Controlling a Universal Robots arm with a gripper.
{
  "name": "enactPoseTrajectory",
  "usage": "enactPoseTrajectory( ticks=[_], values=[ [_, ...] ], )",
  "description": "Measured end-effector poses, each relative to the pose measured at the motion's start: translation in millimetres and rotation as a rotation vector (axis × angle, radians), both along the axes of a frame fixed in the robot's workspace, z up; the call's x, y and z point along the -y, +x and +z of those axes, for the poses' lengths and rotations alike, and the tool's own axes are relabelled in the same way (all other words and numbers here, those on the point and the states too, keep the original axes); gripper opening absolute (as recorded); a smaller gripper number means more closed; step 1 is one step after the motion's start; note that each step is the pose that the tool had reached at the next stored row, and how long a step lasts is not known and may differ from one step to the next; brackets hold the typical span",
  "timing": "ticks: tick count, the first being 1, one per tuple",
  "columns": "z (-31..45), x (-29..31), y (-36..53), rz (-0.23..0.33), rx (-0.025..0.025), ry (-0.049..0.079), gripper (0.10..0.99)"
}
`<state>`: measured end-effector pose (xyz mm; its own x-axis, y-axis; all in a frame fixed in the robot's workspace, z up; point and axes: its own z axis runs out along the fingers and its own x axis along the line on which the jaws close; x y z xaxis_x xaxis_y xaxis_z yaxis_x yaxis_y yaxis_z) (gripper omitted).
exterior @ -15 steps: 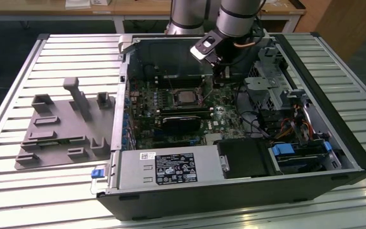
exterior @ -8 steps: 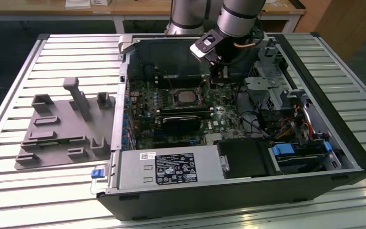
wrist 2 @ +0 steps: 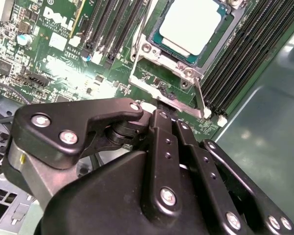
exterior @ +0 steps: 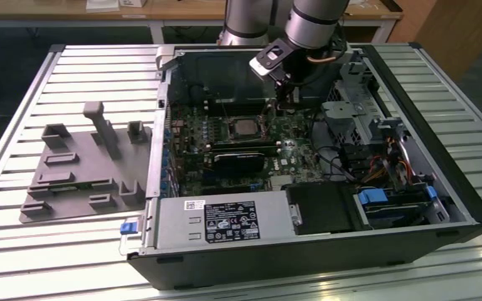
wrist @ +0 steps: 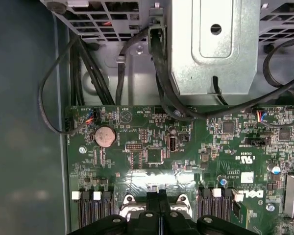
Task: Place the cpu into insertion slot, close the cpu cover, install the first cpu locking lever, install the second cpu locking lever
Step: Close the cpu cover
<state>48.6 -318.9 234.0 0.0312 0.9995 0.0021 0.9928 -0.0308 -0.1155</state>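
Open computer case (exterior: 308, 266) lying on slatted desk (exterior: 23, 100). At nine o'clock, grey fixture tray (exterior: 65, 188). Inside, labelled power supply (exterior: 224, 219) at six o'clock, blue-tabbed drive bay (exterior: 390, 202) at four. Coin battery (wrist: 106, 136) in first wrist view.

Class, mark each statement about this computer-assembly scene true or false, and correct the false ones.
1. The cpu lies inside the case. True.
2. The gripper hangs outside the case. False: it reaches into the case, over the board, beside the cpu.
3. The cover frames the cpu. True.
4. The case is closed. False: its side is open and the board shows.
5. A coin cell sits on the board. True.
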Motion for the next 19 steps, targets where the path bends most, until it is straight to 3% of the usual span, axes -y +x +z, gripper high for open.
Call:
enactPoseTrajectory(
  ticks=[9,17,18,19],
  values=[
    [0.1,0.0,-17.4,0.0,0.0042,0.0,0.102],
    [0.1,0.0,-23.8,0.0,0.006,0.0,0.102],
    [0.1,0.0,-24.2,0.0,0.0067,0.0,0.102],
    [0.1,0.0,-25.1,0.0,0.0104,0.0,0.102]
  ],
)
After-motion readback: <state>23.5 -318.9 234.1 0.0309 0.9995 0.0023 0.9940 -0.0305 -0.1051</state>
